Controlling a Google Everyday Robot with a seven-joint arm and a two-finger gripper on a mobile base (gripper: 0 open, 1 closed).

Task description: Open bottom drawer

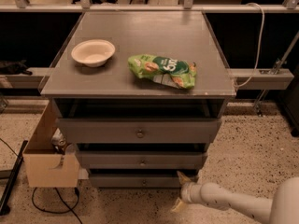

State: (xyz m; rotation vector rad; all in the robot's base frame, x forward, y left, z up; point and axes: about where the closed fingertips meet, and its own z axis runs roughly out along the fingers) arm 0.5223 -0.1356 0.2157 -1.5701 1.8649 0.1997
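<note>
- Low on the grey cabinet [212, 125], the bottom drawer [117, 180] sits shut, its thin flat front tucked under the two taller fronts above it. By these signs, the pull has not begun.
- The robot's gripper [179, 191] hovers just off the bottom drawer's right end, near the floor. Its two pale, tapered fingers are spread apart and hold nothing. Whether the upper finger touches the panel cannot be told.
- The small round knob [143, 181] at the centre of the bottom drawer is ungrasped, off to the gripper's left. Reaching it, closing on it and drawing the panel out all appear to remain.
- A smooth cream arm [229, 202] with dark flecks trails away from the bottom drawer's right end.
- Well above the bottom drawer, a matte grey top [140, 31] carries a shallow off-white bowl [92, 52] and a crinkled glossy green snack bag [163, 70].
- Left of the bottom drawer stands an open cardboard box [46, 167], on speckled terrazzo floor [243, 143].
</note>
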